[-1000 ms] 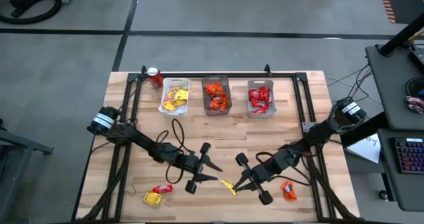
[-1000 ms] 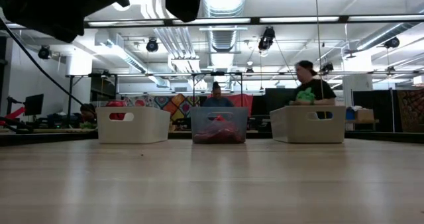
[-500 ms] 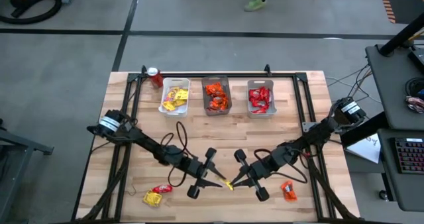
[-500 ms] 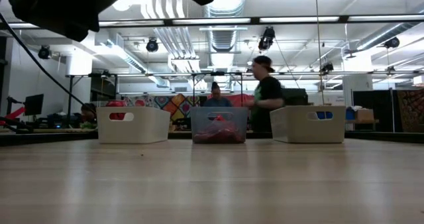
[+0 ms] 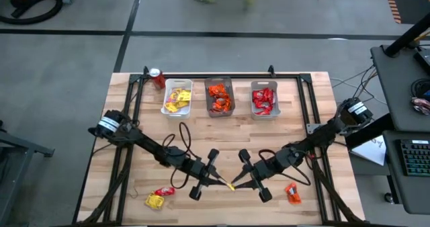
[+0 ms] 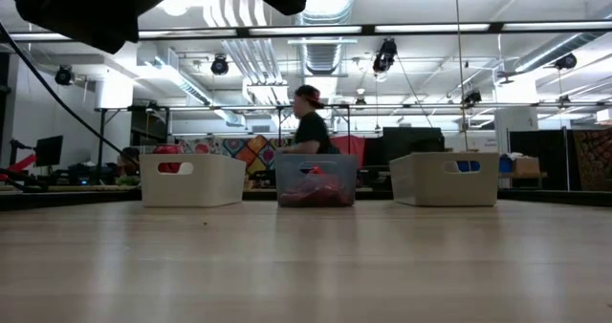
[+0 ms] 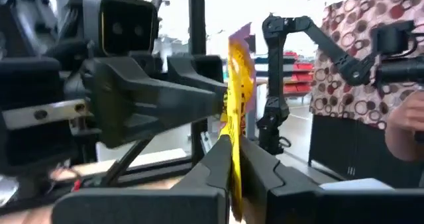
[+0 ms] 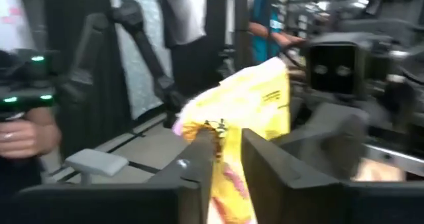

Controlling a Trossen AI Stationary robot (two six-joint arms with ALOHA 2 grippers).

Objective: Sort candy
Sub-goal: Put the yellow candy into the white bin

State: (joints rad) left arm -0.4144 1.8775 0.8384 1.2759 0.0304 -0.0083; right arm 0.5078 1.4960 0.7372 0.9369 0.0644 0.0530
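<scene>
Your overhead view takes in the whole bench (image 5: 309,113), with both arms reaching in to meet near its front middle: the left gripper (image 5: 224,180) and the right gripper (image 5: 236,184) come tip to tip on one yellow candy (image 5: 230,185). Only your wrist cameras show the grip up close. In the left wrist view the yellow candy (image 7: 237,111) stands edge-on, pinched between that gripper's fingers (image 7: 215,159); in the right wrist view it faces you broadside (image 8: 242,121), with that gripper's fingers (image 8: 199,159) opening to let it go. The low view misses the handoff and shows you a person (image 6: 311,132) walking behind the bins. Along the back sit three bins: the left bin (image 5: 177,97) holds yellow packets, the middle bin (image 5: 219,97) orange, the right bin (image 5: 265,99) red. A red can (image 5: 156,77) stands beside the left bin. Loose on the bench lie a red packet (image 5: 164,191), a yellow packet (image 5: 154,201) and an orange packet (image 5: 293,193).
</scene>
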